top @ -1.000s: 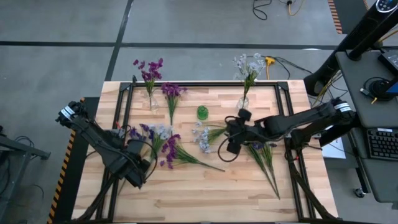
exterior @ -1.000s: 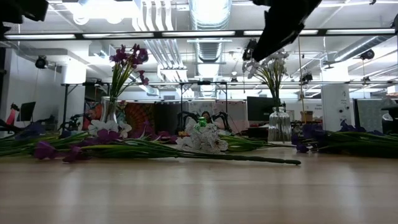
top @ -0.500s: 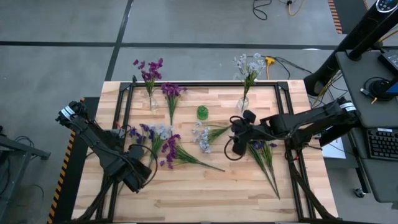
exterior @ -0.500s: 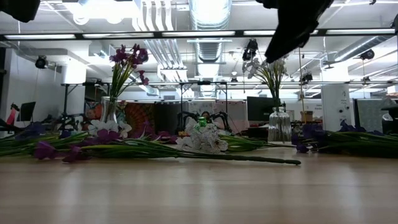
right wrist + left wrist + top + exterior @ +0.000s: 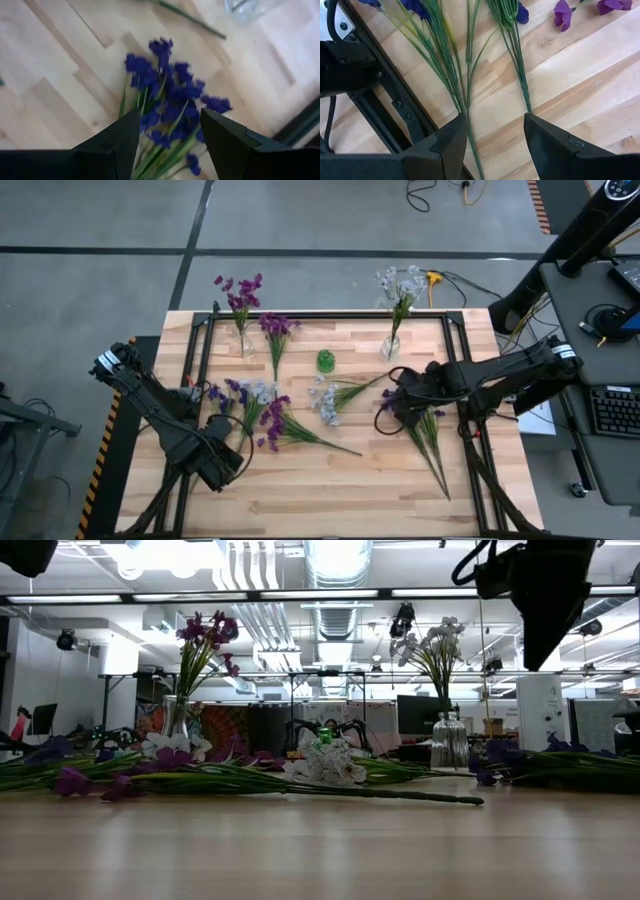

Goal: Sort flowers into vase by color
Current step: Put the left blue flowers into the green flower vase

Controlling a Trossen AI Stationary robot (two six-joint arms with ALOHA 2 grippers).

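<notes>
Magenta sprigs (image 5: 240, 298) stand in a glass vase (image 5: 246, 345) at the far left, and pale sprigs (image 5: 398, 288) stand in a vase (image 5: 390, 346) at the far right. Loose on the table lie a magenta sprig (image 5: 275, 332), a pale sprig (image 5: 325, 400), a mixed bunch (image 5: 243, 395), a magenta sprig (image 5: 278, 430) and a dark blue-violet bunch (image 5: 425, 430). My right gripper (image 5: 167, 145) hangs open above that bunch's blossoms (image 5: 170, 100). My left gripper (image 5: 495, 145) is open above the stem ends (image 5: 465, 102) of the mixed bunch.
A small green thing (image 5: 325, 361) stands between the two vases. A black frame (image 5: 330, 317) runs around the tabletop, and one of its bars (image 5: 395, 105) lies close beside my left gripper. Bare wood (image 5: 330, 490) stretches along the near edge.
My right gripper has moved toward the table's right edge, from beside the loose pale sprig to above the dark blue-violet bunch. The flowers have stayed where they were.
</notes>
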